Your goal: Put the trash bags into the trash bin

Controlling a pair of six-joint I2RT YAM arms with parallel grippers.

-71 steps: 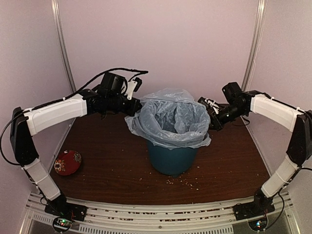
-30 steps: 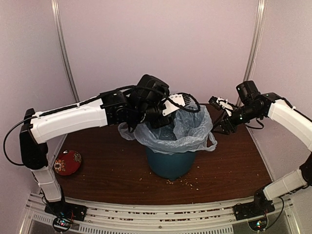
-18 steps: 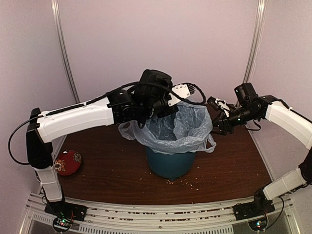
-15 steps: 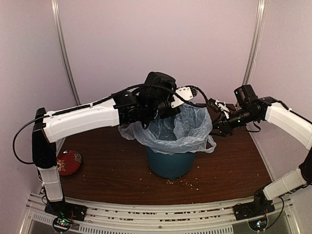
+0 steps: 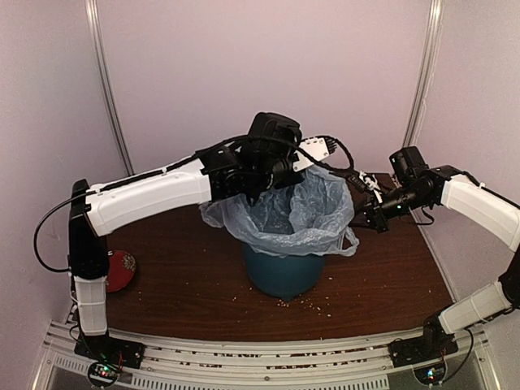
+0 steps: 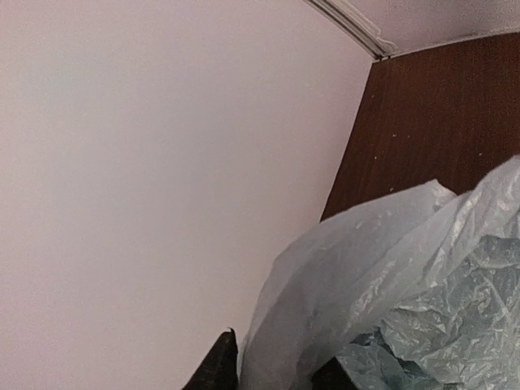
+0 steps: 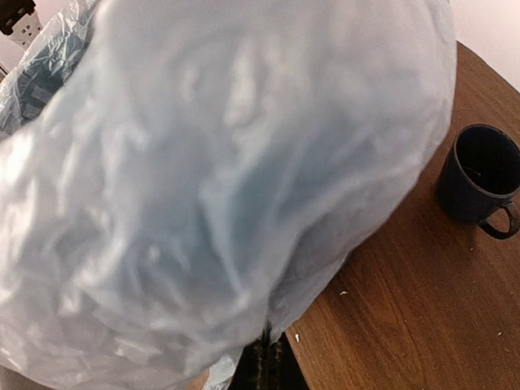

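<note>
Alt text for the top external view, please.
A pale blue-grey trash bag lines a teal trash bin at the centre of a brown table, its edges folded over the rim. The left gripper reaches down at the bag's far edge; the right gripper pinches its right edge.

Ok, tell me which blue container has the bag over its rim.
The big teal bin: the bag drapes over its rim. The small dark mug stands bare beside it.

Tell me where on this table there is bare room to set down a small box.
Bare wood lies between the bin and the red round object, and right of the bin up to the table edge. Crumbs lie before the bin. Left arm and right arm crowd the bag.
</note>
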